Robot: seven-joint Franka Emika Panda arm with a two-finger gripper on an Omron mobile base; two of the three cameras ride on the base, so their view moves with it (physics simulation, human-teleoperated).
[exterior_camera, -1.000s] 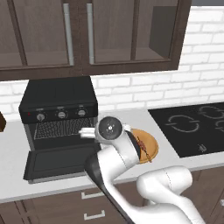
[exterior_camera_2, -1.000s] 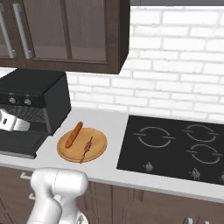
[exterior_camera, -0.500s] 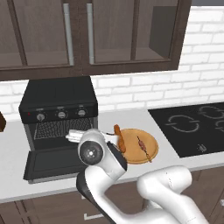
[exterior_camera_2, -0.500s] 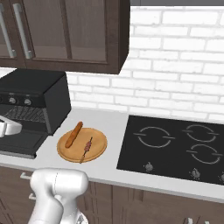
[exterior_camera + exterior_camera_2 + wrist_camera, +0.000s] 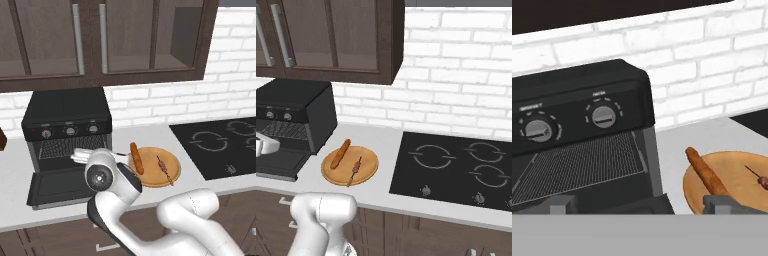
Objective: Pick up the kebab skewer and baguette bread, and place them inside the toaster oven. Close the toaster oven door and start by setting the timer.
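Observation:
The black toaster oven (image 5: 67, 131) stands at the counter's left with its door (image 5: 59, 187) dropped open and the wire rack (image 5: 577, 165) bare. The orange-brown baguette bread (image 5: 135, 158) and the thin kebab skewer (image 5: 164, 170) lie side by side on a round wooden plate (image 5: 172, 161) right of the oven. My gripper (image 5: 642, 205) hovers in front of the oven's right side, just left of the plate, open wide with nothing between its fingertips (image 5: 562, 204). In the hand view the baguette (image 5: 704, 172) is close on the right, and the skewer (image 5: 759, 179) is at the edge.
A black cooktop (image 5: 220, 145) is set into the counter right of the plate. Dark wall cabinets (image 5: 100, 40) hang above the oven. A white brick wall closes the back. Two of the oven's knobs (image 5: 604, 116) face the hand.
The arm has swung left and down in front of the oven, which uncovers the plate in the left base view. The gripper stays open; baguette and skewer have not moved.

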